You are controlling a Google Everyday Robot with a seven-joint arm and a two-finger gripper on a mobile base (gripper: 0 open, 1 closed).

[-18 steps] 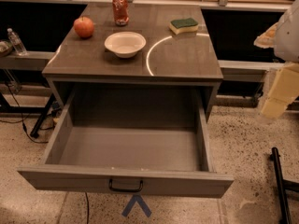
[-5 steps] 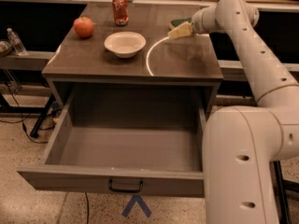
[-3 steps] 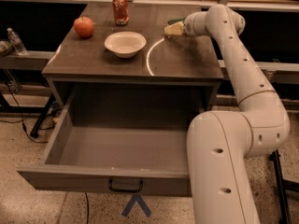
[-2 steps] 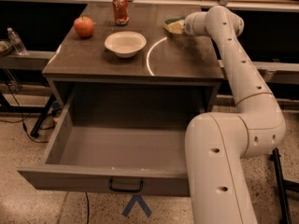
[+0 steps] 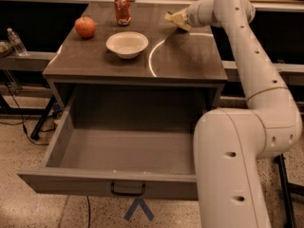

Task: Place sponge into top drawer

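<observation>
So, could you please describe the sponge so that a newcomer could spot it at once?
Start at the cabinet with the open drawer; on its top, go to the far right corner, where the robot arm ends. The sponge is the small pale yellow pad with a dark face held in the jaws there, unlike the apple, can and bowl further left.

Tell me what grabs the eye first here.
A big white robot arm fills the right side, bending over the cabinet top with its gripper at the far right corner. Below, the top drawer stands pulled wide open. A red apple, white bowl and soda can sit on the top's left half.
</observation>
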